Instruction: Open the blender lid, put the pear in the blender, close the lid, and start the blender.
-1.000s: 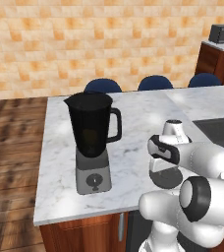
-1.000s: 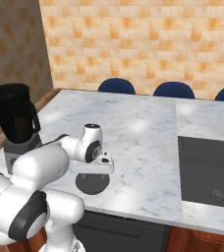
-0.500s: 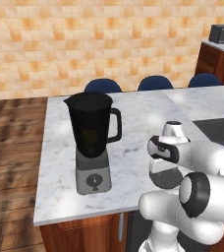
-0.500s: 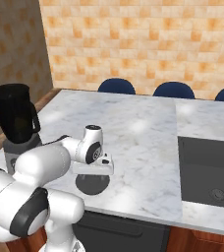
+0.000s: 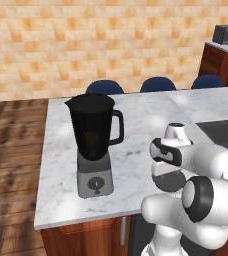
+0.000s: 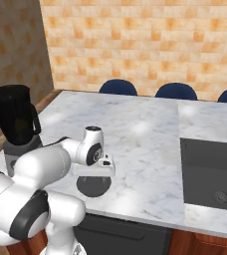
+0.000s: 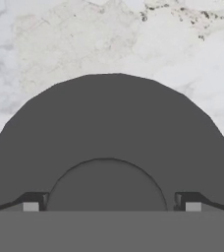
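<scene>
Hand view: the blender lid (image 7: 109, 142) is being looked down on from close above, lying flat on the marble counter (image 7: 60, 39), with its raised centre knob (image 7: 105, 184) sitting between the two dark fingertips (image 7: 31, 203). The gripper (image 7: 109, 205) is being held open to roughly the knob's width, the tips appearing to bracket the knob on either side; whether they are touching it cannot be told. In the left base view the lid (image 5: 170, 181) is seen resting near the counter's front edge, under the gripper (image 5: 162, 169), well apart from the blender (image 5: 93, 145), which is standing toward the counter's front left corner with its jar open at the top. A pale yellowish shape inside the smoky jar is faintly visible, possibly the pear (image 5: 91, 137), though this is too dim to be confirmed. In the right base view the lid (image 6: 93, 186) is likewise lying just beside the front edge, below the hand (image 6: 101, 167). If the lid is being picked up for closing, a shallow or off-centre grip on the small knob is judged likely to let the lid tilt or slip. A tilted lid could catch on the jar's rim, nudge the blender, or be dropped over the nearby front edge.
</scene>
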Motion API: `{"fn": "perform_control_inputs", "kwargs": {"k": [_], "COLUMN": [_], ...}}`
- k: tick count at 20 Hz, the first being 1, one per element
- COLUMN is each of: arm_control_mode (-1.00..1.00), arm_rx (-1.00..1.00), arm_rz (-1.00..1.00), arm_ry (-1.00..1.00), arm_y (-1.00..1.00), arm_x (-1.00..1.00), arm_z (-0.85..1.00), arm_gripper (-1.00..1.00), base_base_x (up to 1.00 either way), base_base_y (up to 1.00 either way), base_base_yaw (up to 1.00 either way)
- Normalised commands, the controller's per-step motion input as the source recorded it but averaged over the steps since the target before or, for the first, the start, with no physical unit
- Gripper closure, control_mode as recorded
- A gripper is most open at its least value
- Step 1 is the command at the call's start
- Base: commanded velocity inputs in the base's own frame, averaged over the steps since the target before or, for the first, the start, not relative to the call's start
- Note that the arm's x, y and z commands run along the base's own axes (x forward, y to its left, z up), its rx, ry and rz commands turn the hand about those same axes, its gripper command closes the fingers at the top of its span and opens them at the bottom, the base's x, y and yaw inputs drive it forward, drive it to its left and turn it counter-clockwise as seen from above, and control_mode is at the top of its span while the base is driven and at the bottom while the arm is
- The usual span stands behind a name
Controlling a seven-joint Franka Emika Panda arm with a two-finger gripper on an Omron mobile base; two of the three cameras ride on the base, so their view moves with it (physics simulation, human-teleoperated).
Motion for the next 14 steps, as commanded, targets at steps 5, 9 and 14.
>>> {"fn": "perform_control_inputs", "kwargs": {"k": [5,9,14], "arm_control_mode": [-1.0,-1.0,-1.0], "arm_rx": [0.0,0.0,0.0], "arm_rz": [0.0,0.0,0.0], "arm_ry": [0.0,0.0,-0.02], "arm_y": [0.2,0.04,0.0], "arm_x": [-0.18,-0.18,-0.19], "arm_z": [-0.17,0.01,0.4], "arm_gripper": [1.0,1.0,1.0], "base_base_x": [0.0,0.0,0.0], "base_base_y": [0.0,0.0,0.0], "base_base_yaw": [0.0,0.0,0.0]}}
